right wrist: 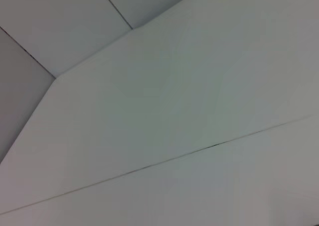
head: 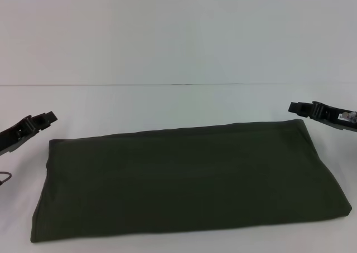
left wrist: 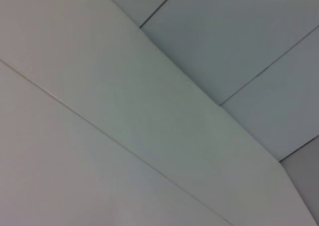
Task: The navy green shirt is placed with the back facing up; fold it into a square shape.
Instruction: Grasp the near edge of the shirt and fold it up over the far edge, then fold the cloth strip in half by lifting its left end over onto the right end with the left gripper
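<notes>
Folded navy green shirt [head: 187,180] lies flat along the white tabletop's [head: 167,102] near edge.

Left gripper [head: 47,118] hovers off its far-left corner, right gripper [head: 294,108] off its far-right corner; neither touches cloth, both are nearly closed.

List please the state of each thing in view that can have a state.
navy green shirt: folded into a wide rectangle, lying flat on the table, not yet square.
left gripper: beside the shirt's left end, holding nothing.
right gripper: by the shirt's far right corner, holding nothing.
table: white, bearing the shirt.
</notes>
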Action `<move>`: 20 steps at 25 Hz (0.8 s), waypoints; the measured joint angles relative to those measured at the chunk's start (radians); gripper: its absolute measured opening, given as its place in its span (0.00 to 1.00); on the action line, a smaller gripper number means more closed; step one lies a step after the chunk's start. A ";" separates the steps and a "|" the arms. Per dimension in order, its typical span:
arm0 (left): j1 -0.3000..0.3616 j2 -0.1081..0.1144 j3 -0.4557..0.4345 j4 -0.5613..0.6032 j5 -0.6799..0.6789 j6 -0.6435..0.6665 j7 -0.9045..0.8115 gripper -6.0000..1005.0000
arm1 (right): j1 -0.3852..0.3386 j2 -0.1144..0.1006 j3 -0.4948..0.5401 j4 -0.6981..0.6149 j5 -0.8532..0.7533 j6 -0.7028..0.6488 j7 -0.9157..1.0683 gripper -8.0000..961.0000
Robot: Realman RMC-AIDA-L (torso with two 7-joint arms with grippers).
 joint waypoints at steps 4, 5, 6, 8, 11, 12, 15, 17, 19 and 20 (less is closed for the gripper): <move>0.002 -0.001 0.001 -0.009 -0.014 -0.011 0.019 0.29 | -0.007 0.004 0.000 0.001 0.020 0.001 -0.016 0.31; 0.004 -0.003 0.001 -0.010 -0.023 -0.011 0.029 0.32 | -0.011 0.005 0.000 0.001 0.034 0.001 -0.026 0.35; 0.006 -0.003 0.002 -0.010 -0.028 -0.010 0.033 0.36 | -0.017 0.006 0.000 0.001 0.053 0.002 -0.039 0.40; 0.012 -0.004 0.004 -0.010 -0.041 0.001 0.047 0.43 | -0.032 0.008 0.001 0.001 0.093 -0.001 -0.067 0.48; 0.023 0.003 0.005 -0.010 -0.043 0.035 0.052 0.54 | -0.055 0.006 0.002 0.001 0.146 -0.018 -0.105 0.61; 0.029 0.006 0.005 -0.010 -0.043 0.053 0.052 0.58 | -0.062 0.004 0.002 0.001 0.158 -0.030 -0.114 0.65; 0.047 0.030 0.011 -0.007 -0.041 0.121 0.045 0.64 | -0.084 -0.010 0.002 0.000 0.174 -0.085 -0.133 0.78; 0.061 0.061 0.029 -0.019 -0.037 0.182 0.023 0.69 | -0.094 -0.024 0.001 0.000 0.175 -0.137 -0.144 0.85; 0.075 0.096 0.057 -0.031 -0.036 0.239 -0.011 0.73 | -0.106 -0.036 0.000 0.000 0.175 -0.211 -0.168 0.93; 0.082 0.112 0.074 -0.034 -0.035 0.265 -0.028 0.76 | -0.111 -0.039 0.000 -0.002 0.175 -0.247 -0.187 0.97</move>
